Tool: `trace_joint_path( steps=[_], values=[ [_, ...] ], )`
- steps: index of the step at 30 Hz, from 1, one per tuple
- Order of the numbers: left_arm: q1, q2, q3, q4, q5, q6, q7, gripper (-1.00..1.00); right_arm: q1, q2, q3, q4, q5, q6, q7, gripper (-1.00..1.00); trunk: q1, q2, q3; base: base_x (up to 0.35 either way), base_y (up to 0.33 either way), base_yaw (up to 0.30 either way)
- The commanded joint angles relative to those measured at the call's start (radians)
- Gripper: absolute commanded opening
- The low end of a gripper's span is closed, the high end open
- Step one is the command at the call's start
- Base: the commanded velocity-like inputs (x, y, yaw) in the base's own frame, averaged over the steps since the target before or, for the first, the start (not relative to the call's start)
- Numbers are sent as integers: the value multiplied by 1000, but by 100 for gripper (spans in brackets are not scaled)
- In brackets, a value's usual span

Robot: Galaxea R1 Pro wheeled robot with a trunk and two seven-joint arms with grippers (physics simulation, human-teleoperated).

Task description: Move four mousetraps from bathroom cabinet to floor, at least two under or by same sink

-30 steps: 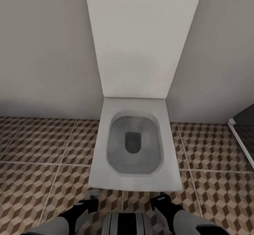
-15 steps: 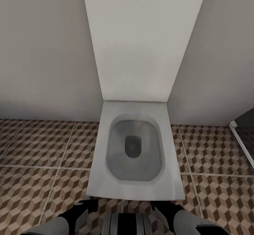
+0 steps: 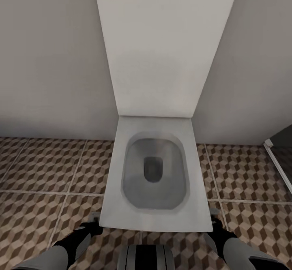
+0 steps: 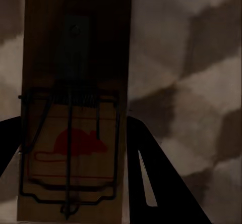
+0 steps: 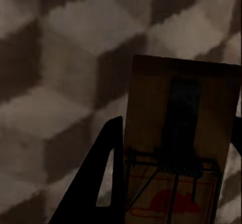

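One mousetrap (image 4: 73,118) sits clamped between the dark fingers (image 4: 151,178) of the left gripper (image 4: 73,183), its wooden board showing the wire spring and a red mouse mark, with the cube-patterned bathroom floor (image 4: 191,82) behind it. A second mousetrap (image 5: 179,148) is held the same way in the right gripper (image 5: 174,193), one black finger (image 5: 103,183) pressed along its edge, patterned tiles beyond. In the head view both arms hang low, the left gripper (image 3: 92,223) and the right gripper (image 3: 215,221) flanking the front corners of a white square toilet (image 3: 121,205). The toilet stands on the bathroom floor (image 3: 44,168) against a pale wall (image 3: 48,59), under a tall white panel (image 3: 162,39). A white-edged dark frame (image 3: 280,156) shows at the right.
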Motion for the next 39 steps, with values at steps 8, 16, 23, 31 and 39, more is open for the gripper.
trace_joint_path(
  steps=[8, 16, 23, 31, 39],
  values=[
    [0, 4, -9, -63, 5, 13, 0, -100, 0, -34, -21, -40, -7, 5, 1, -100, 0, 0, -1, 23, 0, 0],
    [0, 0, -9, -96, 5, 15, -1, -100, 0, -84, -22, -43, -9, 6, 12, -100, 0, 0, -1, 1, 0, 0],
    [0, -1, -10, -104, 5, 10, -2, -100, 0, -94, -23, -43, -10, 7, 68, -100, 0, 0, -1, 0, 0, 0],
    [0, -5, -12, -117, 2, 10, -9, -100, 0, -95, -21, -42, -10, 7, 90, -100, 0, 0, -1, 0, 0, 0],
    [0, -5, -13, -123, -1, 15, -8, -100, 0, -94, -20, -42, -9, 6, 94, -100, 0, 0, -1, 39, 0, 0]
  ],
)
